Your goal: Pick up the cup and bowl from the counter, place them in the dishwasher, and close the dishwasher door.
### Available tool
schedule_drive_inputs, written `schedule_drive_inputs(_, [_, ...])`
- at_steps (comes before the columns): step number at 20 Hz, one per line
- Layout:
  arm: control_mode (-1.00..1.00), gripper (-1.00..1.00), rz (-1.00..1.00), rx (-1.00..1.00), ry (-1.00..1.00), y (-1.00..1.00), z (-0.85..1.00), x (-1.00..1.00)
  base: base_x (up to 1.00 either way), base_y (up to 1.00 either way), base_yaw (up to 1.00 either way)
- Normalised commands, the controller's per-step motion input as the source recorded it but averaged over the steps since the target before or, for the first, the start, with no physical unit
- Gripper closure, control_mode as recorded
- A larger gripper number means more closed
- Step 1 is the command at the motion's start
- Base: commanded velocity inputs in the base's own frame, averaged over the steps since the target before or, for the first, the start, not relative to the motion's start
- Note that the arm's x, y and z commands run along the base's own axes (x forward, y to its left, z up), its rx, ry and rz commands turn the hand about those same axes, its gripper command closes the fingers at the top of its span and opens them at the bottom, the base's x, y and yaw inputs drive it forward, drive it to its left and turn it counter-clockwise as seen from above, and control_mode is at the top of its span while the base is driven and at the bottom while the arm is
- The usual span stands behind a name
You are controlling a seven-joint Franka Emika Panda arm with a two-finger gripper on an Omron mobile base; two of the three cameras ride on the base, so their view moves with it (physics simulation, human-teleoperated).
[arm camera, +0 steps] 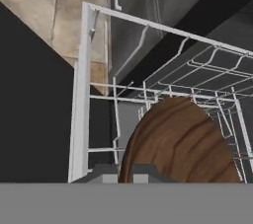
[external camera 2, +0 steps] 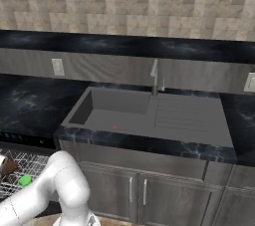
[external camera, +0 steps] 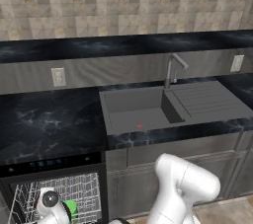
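The dishwasher (external camera: 49, 163) stands open under the black counter (external camera: 49, 119), with its white wire rack (external camera: 86, 188) pulled out. The green cup (external camera: 72, 209) stands in the rack and is also seen from the other side (external camera 2: 25, 180). My gripper (arm camera: 124, 173) is low over the rack, shut on the rim of the wood-coloured bowl (arm camera: 180, 141). The bowl hangs tilted on edge just above the wires, and its brown edge (external camera 2: 7, 167) also shows at the far left of the right base view. My white hand (external camera: 49, 201) is beside the cup. The dishwasher door is folded down below the rack.
A grey sink basin (external camera: 143, 112) with a drainboard and a faucet (external camera: 173, 70) lies right of the dishwasher. Grey cabinet doors (external camera 2: 134, 190) run below the sink. Wall outlets (external camera: 58, 76) sit on the backsplash. The rack's upright wires (arm camera: 148, 94) stand close around the bowl.
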Motion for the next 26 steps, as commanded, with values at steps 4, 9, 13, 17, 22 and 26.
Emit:
schedule_drive_inputs(4, [-1.00,1.00,0.00,-0.24,-0.01,0.26,-0.42,0.00,0.00,0.00,0.00])
schedule_drive_inputs(9, [-1.00,1.00,0.00,-0.25,-0.01,0.21,-0.53,0.01,0.00,0.00,0.00])
schedule_drive_inputs(13, [-1.00,1.00,0.00,-0.22,0.00,0.21,-0.73,0.01,0.00,0.00,0.00])
schedule_drive_inputs(17, [-1.00,1.00,0.00,-0.18,0.00,0.21,-0.73,0.00,0.00,0.00,0.00])
schedule_drive_inputs(22, [-1.00,-1.00,0.00,-0.18,-0.01,0.20,-0.64,0.00,0.00,0.00,0.00])
schedule_drive_inputs(26, [-1.00,-1.00,0.00,-0.17,-0.02,0.10,-0.60,-0.01,0.00,0.00,0.00])
